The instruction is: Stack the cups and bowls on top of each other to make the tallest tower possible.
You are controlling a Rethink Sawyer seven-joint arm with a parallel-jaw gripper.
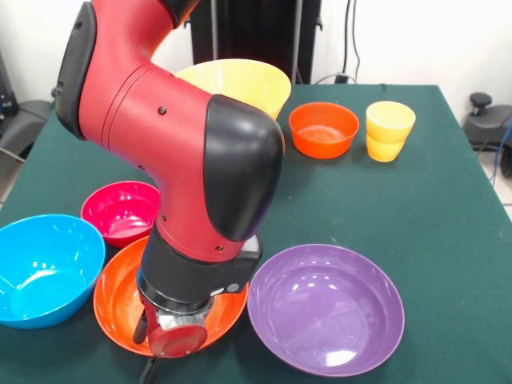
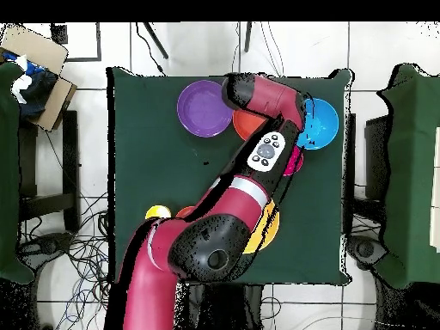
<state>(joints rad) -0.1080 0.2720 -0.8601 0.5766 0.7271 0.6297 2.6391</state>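
Over the wide orange bowl (image 1: pixel 116 300) at the table's camera-side edge, the claw (image 1: pixel 152 360) hangs low. Its fingers show below the wrist, so I can tell it's open. Purple bowl (image 1: pixel 326 308) sits just beside the orange one on one side, blue bowl (image 1: pixel 44 268) on the other. Magenta bowl (image 1: pixel 120 212) sits just behind. Far side, near the pedestal: big yellow-orange bowl (image 1: pixel 248 82), small red-orange bowl (image 1: pixel 323 129), then two yellow cups (image 1: pixel 389 130) nested, upright. The arm (image 2: pixel 232 202) crosses the green table (image 2: pixel 146 146) diagonally in the overhead view.
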